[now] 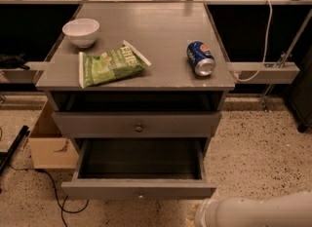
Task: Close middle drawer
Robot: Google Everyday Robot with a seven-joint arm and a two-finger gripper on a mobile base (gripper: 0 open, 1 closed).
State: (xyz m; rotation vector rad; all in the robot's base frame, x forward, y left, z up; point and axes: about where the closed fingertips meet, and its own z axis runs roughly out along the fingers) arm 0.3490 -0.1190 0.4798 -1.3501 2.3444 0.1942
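Note:
The grey cabinet (136, 77) shows two drawer fronts with small round knobs. The upper drawer (139, 123) sticks out a little, with a dark gap above it. Below it the middle drawer (139, 189) is pulled far out, and its empty dark inside (139, 160) shows. The lowest drawer is hidden beneath it. My gripper is partly in view at the bottom edge. A white arm segment (253, 211) also shows at the bottom right corner, in front of and to the right of the open drawer's front.
On the cabinet top are a white bowl (81, 31), a green chip bag (109, 65) and a blue soda can (200, 58) on its side. A cardboard box (48, 145) and black cables (53, 192) lie at the left. Speckled floor (258, 153) is at the right.

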